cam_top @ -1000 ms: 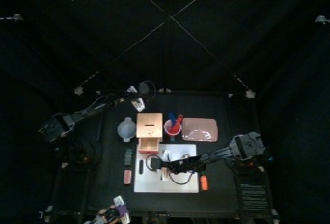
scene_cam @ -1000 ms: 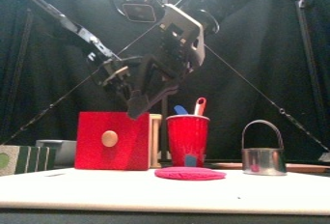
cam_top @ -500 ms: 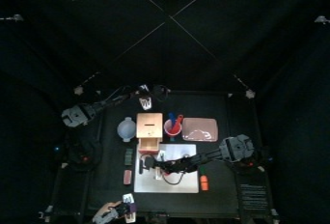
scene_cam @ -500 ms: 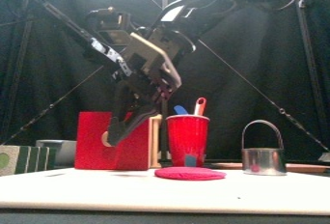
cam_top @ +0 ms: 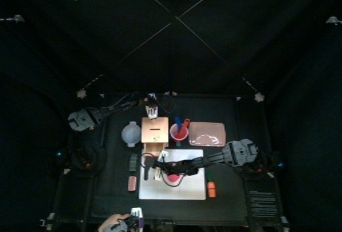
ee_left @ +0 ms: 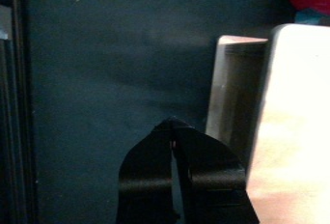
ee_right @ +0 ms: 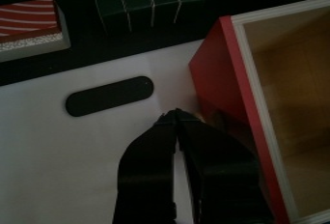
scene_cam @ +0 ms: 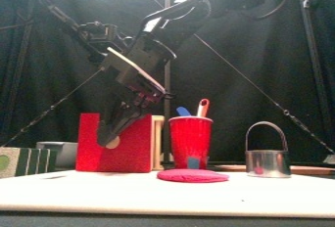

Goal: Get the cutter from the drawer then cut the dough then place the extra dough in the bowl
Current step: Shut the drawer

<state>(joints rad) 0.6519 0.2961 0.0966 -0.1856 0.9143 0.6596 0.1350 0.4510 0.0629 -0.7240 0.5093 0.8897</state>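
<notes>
1. Our right gripper was clenched on nothing, its tips at the red front of the drawer and low over the board. The drawer looked pulled out, its pale inside bare as far as we could see. We feared that a push from clenched tips could slip off the red front and jam down onto the board.
2. The left gripper, also clenched and empty, sat just beside the back of the box on the table. We took it for a brace, but we could not tell whether it touched the wood. If it did not, a shove on the drawer could slide the whole box back. It could also skew the box into the cup just beside it.
3. The cutter stood upright off to the right, already out of the drawer and well apart from both grippers. Its wire handle was thin, so an off-centre grab could knock it over or send it rolling.
4. The dough lay flat near the front, between the drawer and the cutter. An arm crossing low from one to the other could drag or crease it. A cut on shifted dough could then leave a broken ring.
5. The bowl sat just beside the box, on the side away from the cutter. Carrying the extra dough there meant passing the box and the open drawer. We judged that a soft ring could droop, catch on them and fall short.
</notes>
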